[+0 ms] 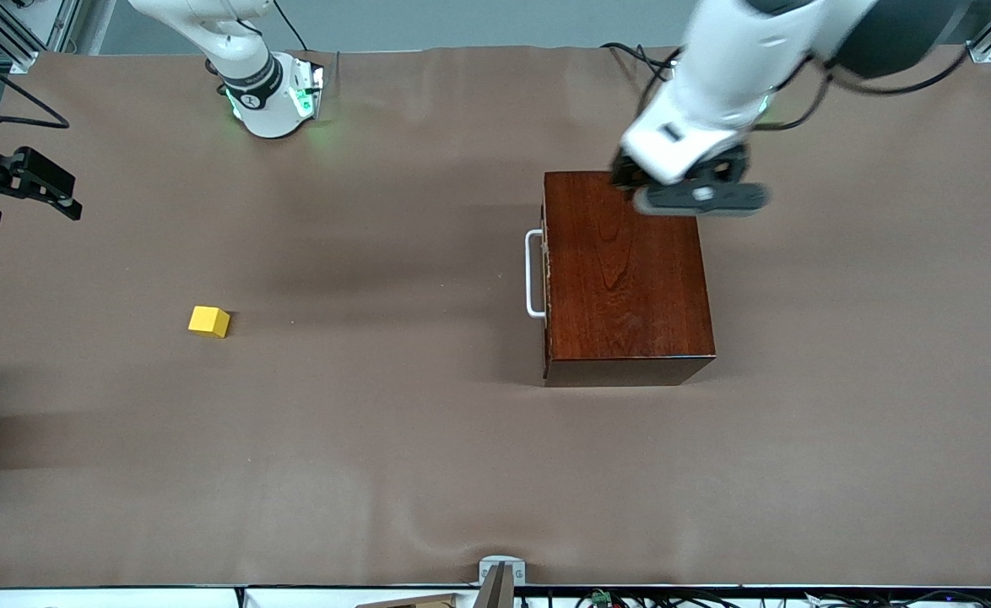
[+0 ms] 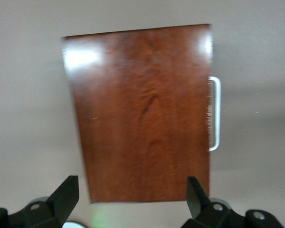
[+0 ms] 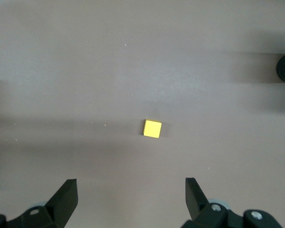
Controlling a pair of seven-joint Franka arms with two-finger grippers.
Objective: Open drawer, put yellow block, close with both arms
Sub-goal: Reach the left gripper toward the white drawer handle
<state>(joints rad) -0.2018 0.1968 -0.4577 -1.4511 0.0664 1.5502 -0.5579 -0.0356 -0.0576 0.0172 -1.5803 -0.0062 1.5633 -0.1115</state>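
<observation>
Left gripper (image 2: 130, 199) spread wide above the wooden box (image 1: 622, 274); drawer shut, rigid handle (image 1: 533, 274) is the hold. Right gripper (image 3: 130, 199) wide, high over the yellow block (image 1: 208, 321): light, hard, pinch 2 flat sides.

A brown paper-covered table (image 1: 428, 456) carries a glossy reddish-brown wooden box (image 1: 626, 279) and, well apart, a small yellow cube (image 1: 208, 321).

Drawer (image 1: 546, 274) is closed flush in the brown box (image 1: 622, 270); white handle (image 1: 533, 274) faces the yellow block (image 1: 208, 321), which lies well apart on the table.
</observation>
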